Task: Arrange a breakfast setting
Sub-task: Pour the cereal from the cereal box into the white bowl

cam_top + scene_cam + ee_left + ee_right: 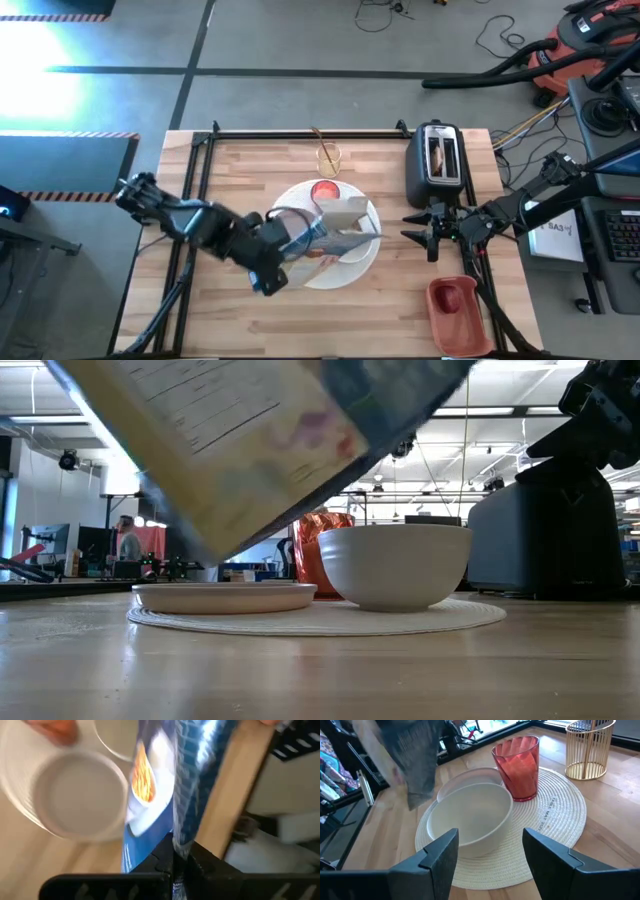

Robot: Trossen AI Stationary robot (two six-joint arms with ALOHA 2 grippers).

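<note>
**Partly laid: cereal box tipped over the bowl**

So far the core of the setting sits together on a round woven placemat (pixel 555 815) near the middle of the table (pixel 250 320): a white bowl (pixel 470 817), a white plate (pixel 225 597) just beside it, and a red tumbler (pixel 518 766) behind the bowl toward the far edge. The bowl looks empty in the right wrist view.

The left gripper (pixel 172 870) is clamped shut on a blue cereal box (pixel 165 785), held tilted above the bowl and plate, so pouring seems to be the step in hand; no cereal is visible falling.

The right gripper (pixel 490 852) hangs with its jaws part open and holding nothing, near the table's right side, pointed at the bowl.

Still apart from the setting: a black toaster (pixel 438 160) at the far right with toast in its slot, a red dish (pixel 452 300) near the front right corner, and a gold wire holder (pixel 587 747) by the far edge. I judge the task around midway.
</note>
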